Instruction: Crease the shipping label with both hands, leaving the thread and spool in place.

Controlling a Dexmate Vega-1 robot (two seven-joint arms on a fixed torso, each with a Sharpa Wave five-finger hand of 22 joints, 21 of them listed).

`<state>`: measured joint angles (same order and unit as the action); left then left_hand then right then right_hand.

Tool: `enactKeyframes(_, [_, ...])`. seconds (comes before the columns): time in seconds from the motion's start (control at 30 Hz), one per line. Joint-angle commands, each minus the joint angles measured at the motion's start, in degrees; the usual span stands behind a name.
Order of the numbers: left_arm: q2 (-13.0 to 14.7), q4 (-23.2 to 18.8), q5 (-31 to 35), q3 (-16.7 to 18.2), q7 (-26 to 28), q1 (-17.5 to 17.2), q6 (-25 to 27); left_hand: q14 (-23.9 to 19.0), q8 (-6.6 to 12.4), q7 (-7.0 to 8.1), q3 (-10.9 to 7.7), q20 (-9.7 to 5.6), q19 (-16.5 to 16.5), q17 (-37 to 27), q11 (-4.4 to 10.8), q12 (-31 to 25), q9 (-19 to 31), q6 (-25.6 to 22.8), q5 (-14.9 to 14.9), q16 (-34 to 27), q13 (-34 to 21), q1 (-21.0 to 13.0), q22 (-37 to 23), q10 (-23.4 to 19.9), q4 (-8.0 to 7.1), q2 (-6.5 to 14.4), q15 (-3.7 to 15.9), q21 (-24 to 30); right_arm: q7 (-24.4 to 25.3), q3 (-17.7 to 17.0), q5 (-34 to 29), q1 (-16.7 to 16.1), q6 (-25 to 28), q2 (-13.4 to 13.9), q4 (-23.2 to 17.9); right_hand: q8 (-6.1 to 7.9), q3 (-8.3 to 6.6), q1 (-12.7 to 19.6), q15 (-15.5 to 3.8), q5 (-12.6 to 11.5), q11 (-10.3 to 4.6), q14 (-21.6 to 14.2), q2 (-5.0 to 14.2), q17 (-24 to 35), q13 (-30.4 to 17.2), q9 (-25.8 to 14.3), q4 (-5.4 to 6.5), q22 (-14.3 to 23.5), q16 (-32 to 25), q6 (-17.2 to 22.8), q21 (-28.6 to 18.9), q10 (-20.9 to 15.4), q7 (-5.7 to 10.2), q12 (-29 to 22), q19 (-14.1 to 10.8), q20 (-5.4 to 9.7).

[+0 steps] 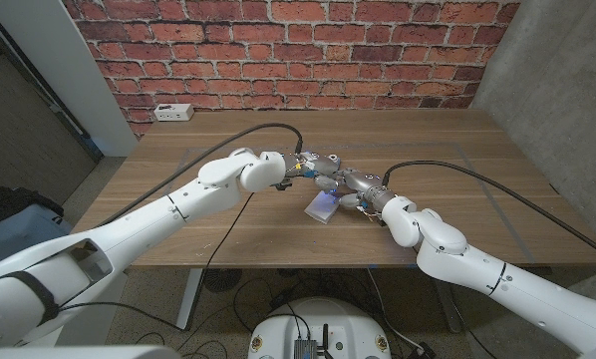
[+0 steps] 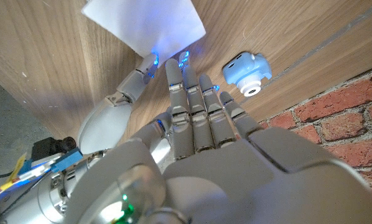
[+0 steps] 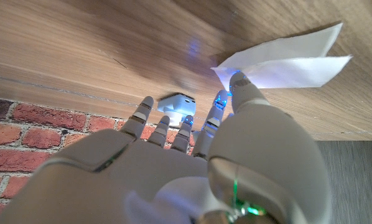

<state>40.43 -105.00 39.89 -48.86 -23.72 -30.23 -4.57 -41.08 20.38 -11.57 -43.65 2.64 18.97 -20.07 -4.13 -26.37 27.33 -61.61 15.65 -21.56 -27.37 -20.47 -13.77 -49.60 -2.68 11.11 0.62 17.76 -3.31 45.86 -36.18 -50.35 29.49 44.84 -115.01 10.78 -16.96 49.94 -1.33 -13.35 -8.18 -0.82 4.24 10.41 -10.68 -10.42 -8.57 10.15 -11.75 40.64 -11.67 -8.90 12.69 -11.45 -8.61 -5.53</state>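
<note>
The white shipping label (image 1: 323, 206) lies near the table's middle, folded over on itself with its flaps apart (image 3: 285, 59). My right hand (image 1: 356, 191) pinches the label's folded end between thumb (image 3: 241, 87) and a finger, the other fingers spread. My left hand (image 1: 313, 168) reaches in from the far side with its fingers straight, and its fingertips (image 2: 173, 67) touch the label's edge (image 2: 145, 25). A small light-blue toy camera stands on the table just beyond both hands (image 3: 176, 104). The thread is not discernible.
The wooden table (image 1: 457, 150) has bare surface on both sides of the hands. A white power strip (image 1: 172, 112) sits at the back left corner. A brick wall (image 1: 298, 50) stands behind the table.
</note>
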Motion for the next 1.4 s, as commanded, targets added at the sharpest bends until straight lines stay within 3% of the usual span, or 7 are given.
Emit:
enactKeyframes(0.03, [1.2,-3.5,2.0,1.5,-1.1,-1.7,0.2,-8.6,2.95,0.4,-1.81,-0.42,8.3,-1.8,1.31,-4.1,2.3,-3.8,0.5,-3.2,-2.8,-1.2,-1.2,-4.7,0.74,-0.4,1.29,5.2,-0.6,0.3,-1.0,-0.1,0.8,-0.1,-0.8,-0.08,0.29,0.6,0.0,-0.3,0.18,-0.4,0.12,0.1,-0.1,0.0,0.11,0.0,0.1,0.3,0.1,-0.5,-0.07,0.2,-0.1,0.08])
enactKeyframes(0.2, [1.6,-5.5,5.7,1.2,-3.1,-2.1,2.0,-14.3,3.05,0.05,-5.14,-1.61,13.1,0.8,2.07,-4.9,-0.1,-8.6,2.2,-2.5,-2.9,-1.7,-1.4,-8.4,3.08,-1.3,2.21,9.1,-0.7,0.4,-1.4,-0.2,1.2,-0.1,-1.1,-0.12,0.38,0.6,-0.01,-0.4,-0.1,-0.4,0.17,0.1,-0.1,0.0,0.13,0.0,0.2,0.3,0.1,-0.5,-0.07,0.2,-0.1,0.14])
enactKeyframes(0.43, [1.9,-7.1,10.5,0.7,-5.1,-2.8,3.6,-18.0,1.37,0.18,-8.93,-3.18,16.6,7.5,2.29,-1.5,-4.8,-13.1,5.1,0.7,2.3,-1.5,-1.1,-12.5,6.59,-1.9,3.1,12.9,-0.7,0.4,-2.0,-0.5,1.3,-0.2,-1.4,-0.17,0.49,0.7,0.01,-0.4,-0.06,-0.4,0.28,0.1,-0.1,0.0,0.16,0.0,0.2,0.2,0.1,-0.5,-0.07,0.3,-0.1,0.1])
enactKeyframes(0.57, [1.3,-7.2,11.7,0.2,-8.4,-2.8,4.6,-20.1,0.74,0.85,-10.31,-4.38,19.1,9.3,3.22,-0.1,-6.7,-14.7,6.2,1.6,4.3,-1.0,-0.8,-14.5,7.69,-2.3,4.02,14.7,-0.7,0.4,-2.0,-0.6,1.3,-0.2,-1.4,-0.2,0.54,0.8,-0.05,-0.4,-0.01,-0.4,0.33,0.2,-0.1,0.0,0.17,0.0,0.2,0.2,0.1,-0.5,-0.07,0.3,-0.1,0.22])
enactKeyframes(0.77, [0.4,-6.0,10.6,-0.3,-11.2,-2.3,4.2,-19.2,-0.29,0.76,-10.99,-4.36,18.2,9.9,2.98,1.4,-7.9,-14.3,6.8,3.0,5.6,-0.4,-0.5,-14.0,8.14,-2.4,3.69,14.9,-0.6,0.3,-2.2,-0.8,1.4,-0.3,-1.5,-0.23,0.61,0.8,-0.08,-0.4,0.13,-0.4,0.4,0.2,-0.1,0.0,0.19,0.0,0.2,0.1,0.1,-0.6,-0.06,0.3,-0.1,0.22])
enactKeyframes(1.1, [-1.1,-3.2,9.6,-1.5,-14.0,-0.9,3.9,-15.7,-2.18,0.3,-10.17,-3.77,14.0,9.1,2.09,3.2,-9.6,-12.6,6.8,5.1,5.3,0.8,-0.1,-11.4,7.0,-1.4,2.81,14.3,-0.7,0.2,-2.2,-0.8,1.4,-0.4,-1.5,-0.21,0.78,0.9,-0.13,-0.4,0.06,-0.4,0.5,0.2,-0.1,0.0,0.22,0.0,0.2,0.1,0.1,-0.6,-0.06,0.3,-0.1,0.26])
enactKeyframes(1.4, [-2.3,-0.8,8.2,-3.1,-16.8,0.5,3.7,-15.5,-2.59,0.17,-9.89,-3.78,13.9,8.9,2.01,3.4,-9.9,-12.2,6.8,5.2,5.1,0.9,0.0,-11.2,6.83,-1.3,2.27,14.4,-1.1,0.3,-1.8,-0.3,1.3,-0.7,-0.8,-0.26,0.92,1.0,-0.22,-0.3,0.02,-0.4,0.58,0.2,-0.1,0.0,0.27,0.0,0.2,0.0,0.2,-0.5,-0.06,0.3,-0.1,0.42])
